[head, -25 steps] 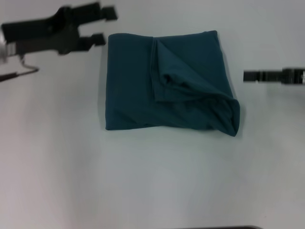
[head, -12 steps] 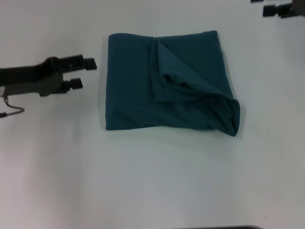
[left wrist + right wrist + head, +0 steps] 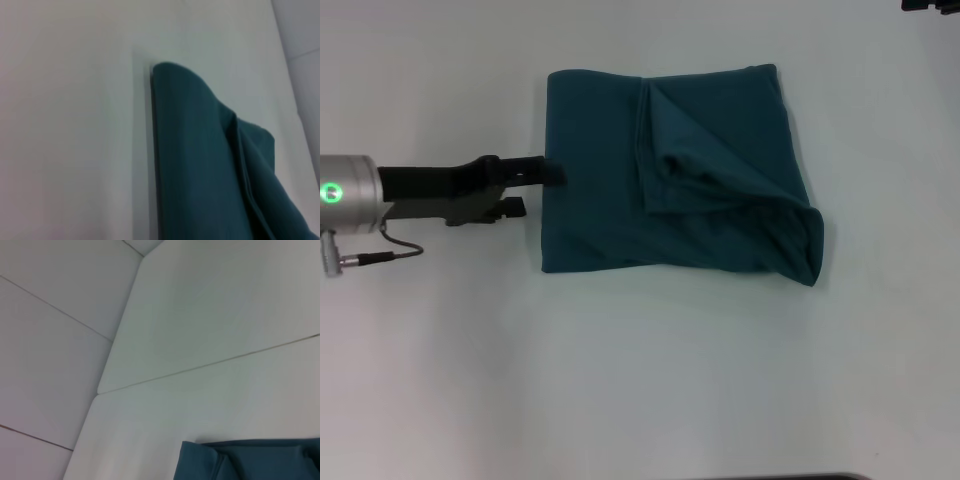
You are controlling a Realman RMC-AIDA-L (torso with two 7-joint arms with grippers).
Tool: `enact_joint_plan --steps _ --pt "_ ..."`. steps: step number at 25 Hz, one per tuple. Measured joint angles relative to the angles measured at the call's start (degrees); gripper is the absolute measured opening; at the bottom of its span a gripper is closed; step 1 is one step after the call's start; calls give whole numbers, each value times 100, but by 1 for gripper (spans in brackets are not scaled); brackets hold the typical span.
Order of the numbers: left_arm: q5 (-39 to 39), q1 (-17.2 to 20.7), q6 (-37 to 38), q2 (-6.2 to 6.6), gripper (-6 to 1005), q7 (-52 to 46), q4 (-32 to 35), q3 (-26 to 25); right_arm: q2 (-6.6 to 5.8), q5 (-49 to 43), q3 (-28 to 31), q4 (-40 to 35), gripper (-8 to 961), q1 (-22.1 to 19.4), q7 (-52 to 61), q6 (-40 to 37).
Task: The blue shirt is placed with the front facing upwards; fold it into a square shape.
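Observation:
The blue shirt [image 3: 670, 170] lies folded into a rough square on the white table [image 3: 640, 380], with a loose flap and a bulging fold along its right side. My left gripper [image 3: 542, 190] reaches in from the left just above the table, open. Its upper finger is above the shirt's left edge and its lower finger sits just off the cloth. The left wrist view shows that straight folded edge of the shirt [image 3: 200, 165] close up. Only a dark sliver of my right gripper [image 3: 930, 5] shows at the far top right corner, well away from the shirt. A corner of the shirt [image 3: 250, 460] appears in the right wrist view.
A cable [image 3: 380, 252] loops under the left arm's silver wrist, which has a green light. The right wrist view shows table seams [image 3: 210, 365] and the table's far corner.
My left gripper has swung down and rightward, from the upper left to the shirt's left edge. The right gripper has withdrawn from the shirt's right side up to the far top right corner.

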Motion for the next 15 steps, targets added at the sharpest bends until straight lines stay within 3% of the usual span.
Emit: enact_joint_plan --steps 6,15 --pt "107 -204 -133 -50 905 -52 233 145 -3 -24 23 -2 916 1 -18 0" --pt "122 -486 -346 -144 822 -400 226 819 -8 -13 83 -2 916 3 -40 -14"
